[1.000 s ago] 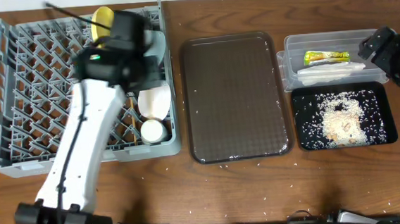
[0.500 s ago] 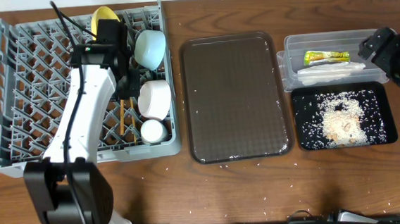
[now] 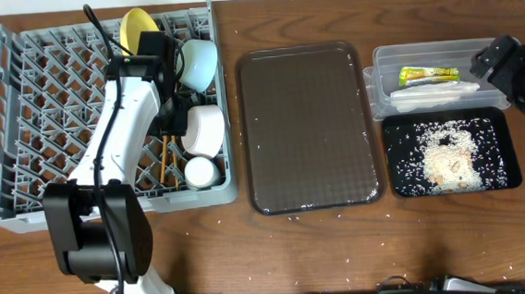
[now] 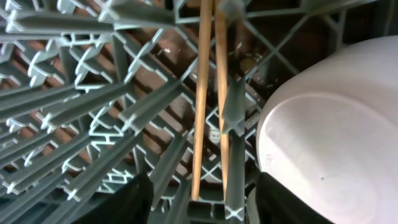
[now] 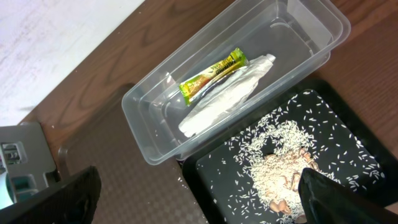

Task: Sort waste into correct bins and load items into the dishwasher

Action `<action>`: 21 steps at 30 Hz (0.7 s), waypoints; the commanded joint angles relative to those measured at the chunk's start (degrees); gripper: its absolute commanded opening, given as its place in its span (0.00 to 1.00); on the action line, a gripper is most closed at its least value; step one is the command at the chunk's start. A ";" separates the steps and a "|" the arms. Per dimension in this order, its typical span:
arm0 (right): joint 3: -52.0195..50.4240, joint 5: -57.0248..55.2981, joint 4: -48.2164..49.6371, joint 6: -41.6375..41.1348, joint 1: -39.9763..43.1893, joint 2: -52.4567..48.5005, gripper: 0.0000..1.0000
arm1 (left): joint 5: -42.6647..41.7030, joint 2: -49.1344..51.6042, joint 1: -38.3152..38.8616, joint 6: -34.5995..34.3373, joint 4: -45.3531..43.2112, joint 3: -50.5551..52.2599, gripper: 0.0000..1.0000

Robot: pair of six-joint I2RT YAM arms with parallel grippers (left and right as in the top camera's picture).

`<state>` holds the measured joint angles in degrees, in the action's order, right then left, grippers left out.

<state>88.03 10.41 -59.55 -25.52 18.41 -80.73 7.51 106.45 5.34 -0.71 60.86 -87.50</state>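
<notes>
The dishwasher [image 3: 47, 106] holds a pale yellow plate [image 3: 136, 28], a light blue bowl [image 3: 199, 61], a white bowl [image 3: 204, 128] and a small white cup [image 3: 199, 173]. The wooden chopsticks [image 3: 163, 159] lie flat on the dishwasher's lattice [image 4: 93, 106] beside the white bowl [image 4: 329, 143]. My left gripper [image 3: 172, 112] hangs over them, open; in the left wrist view the chopsticks [image 4: 202, 93] run loose between its spread fingers, left gripper [image 4: 205, 190]. My right gripper [image 3: 507, 67] is open and empty above the bins, right gripper [image 5: 199, 193].
A clear tub [image 3: 377, 65] holds a yellow-green wrapper [image 5: 213, 74] and a crumpled white wrapper [image 5: 227, 93]. Just in front of it, a black tray [image 3: 510, 178] carries the rice scraps [image 5: 280, 162]. A dark brown serving tray [image 3: 307, 125] lies between rack and bins. Stray grains dot the table.
The left gripper lowered one chopstick into the rack beside the white bowl and has opened off it. The right arm has not moved.
</notes>
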 commanded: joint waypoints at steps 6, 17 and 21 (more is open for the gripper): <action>0.09 -0.55 -0.11 -0.79 0.24 0.09 0.99 | -0.07 -14.14 -0.17 -4.44 2.38 -2.21 0.64; 0.09 -0.52 -0.11 -0.79 0.24 0.09 0.99 | -17.38 -33.31 -0.13 -4.52 6.40 -2.21 0.85; 0.09 -0.55 -0.11 -0.79 0.24 0.09 0.99 | -17.38 -37.29 -0.13 -4.50 6.43 -2.21 0.86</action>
<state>88.03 10.41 -59.57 -25.52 18.41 -80.73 -7.81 70.85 5.34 -4.89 67.09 -88.86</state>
